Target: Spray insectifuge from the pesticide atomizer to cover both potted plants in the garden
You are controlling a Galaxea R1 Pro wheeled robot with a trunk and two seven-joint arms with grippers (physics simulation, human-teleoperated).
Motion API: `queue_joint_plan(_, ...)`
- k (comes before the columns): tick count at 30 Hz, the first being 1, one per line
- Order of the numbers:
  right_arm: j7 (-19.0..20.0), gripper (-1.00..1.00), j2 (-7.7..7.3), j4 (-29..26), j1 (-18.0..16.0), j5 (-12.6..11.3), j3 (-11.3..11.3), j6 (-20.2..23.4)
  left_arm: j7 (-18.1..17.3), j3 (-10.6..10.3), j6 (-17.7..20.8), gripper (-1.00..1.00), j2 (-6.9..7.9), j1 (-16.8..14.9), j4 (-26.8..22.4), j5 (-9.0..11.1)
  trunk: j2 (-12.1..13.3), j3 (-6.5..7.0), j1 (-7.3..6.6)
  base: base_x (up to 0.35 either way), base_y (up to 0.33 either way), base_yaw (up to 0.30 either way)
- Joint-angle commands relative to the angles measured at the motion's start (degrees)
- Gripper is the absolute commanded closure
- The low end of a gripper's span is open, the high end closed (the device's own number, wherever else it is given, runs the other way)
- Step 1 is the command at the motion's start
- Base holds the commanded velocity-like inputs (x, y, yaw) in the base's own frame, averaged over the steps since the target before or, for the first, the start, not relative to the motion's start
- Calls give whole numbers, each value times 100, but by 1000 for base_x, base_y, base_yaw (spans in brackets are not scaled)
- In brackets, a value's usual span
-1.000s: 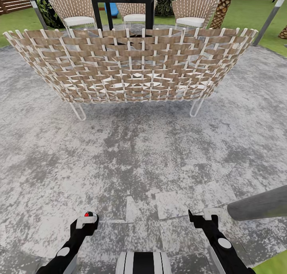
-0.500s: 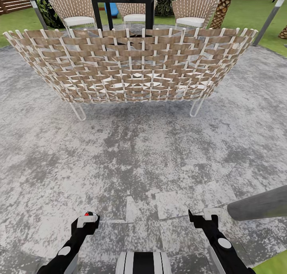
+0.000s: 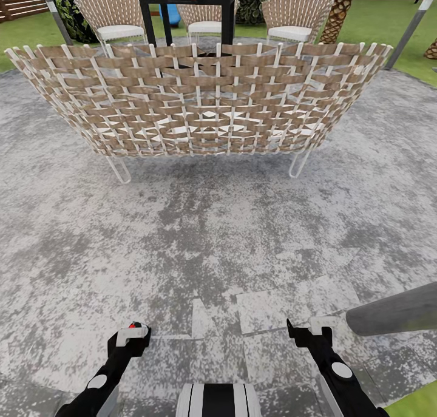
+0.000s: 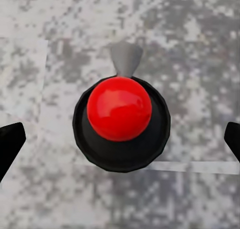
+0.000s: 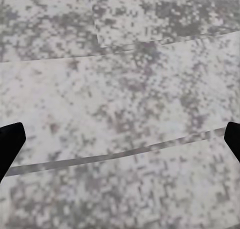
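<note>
Left gripper (image 3: 132, 335): closed around the pesticide atomizer (image 4: 120, 123), red top facing the wrist camera.
Right gripper (image 3: 306, 332): fingers spread, nothing between them.
Ahead of both: woven sofa (image 3: 200, 98) on grey patio (image 3: 212, 235).

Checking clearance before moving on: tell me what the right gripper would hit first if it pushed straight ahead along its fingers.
The right gripper points at bare grey patio paving, fingers apart with nothing between them. Going straight on, it would most likely meet the patio surface first; how far off that is cannot be judged.
</note>
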Motion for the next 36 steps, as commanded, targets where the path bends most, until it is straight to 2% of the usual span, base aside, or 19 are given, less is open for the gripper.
queue_joint_plan(1, -1, -100, 0, 0, -1, 10, -1, -4, -35, 47, -17, -100, -4, -3, 2, -23, -1, -3, -1, 0, 0, 0)
queue_joint_plan(6, -1, -100, 2, 0, -1, 10, 7, -4, -35, 48, -17, -100, -4, -3, -3, -23, -1, -3, -1, 0, 0, 0)
queue_joint_plan(7, -1, -100, 1, 0, -1, 10, 9, -4, -35, 49, -17, 100, -4, -3, -4, -23, -1, -3, -1, 0, 0, 0)
queue_joint_plan(36, -1, -100, 4, 8, -1, 10, 35, -4, -36, 70, -17, 100, -2, -3, -10, -23, -1, -3, -1, 0, 0, 0)
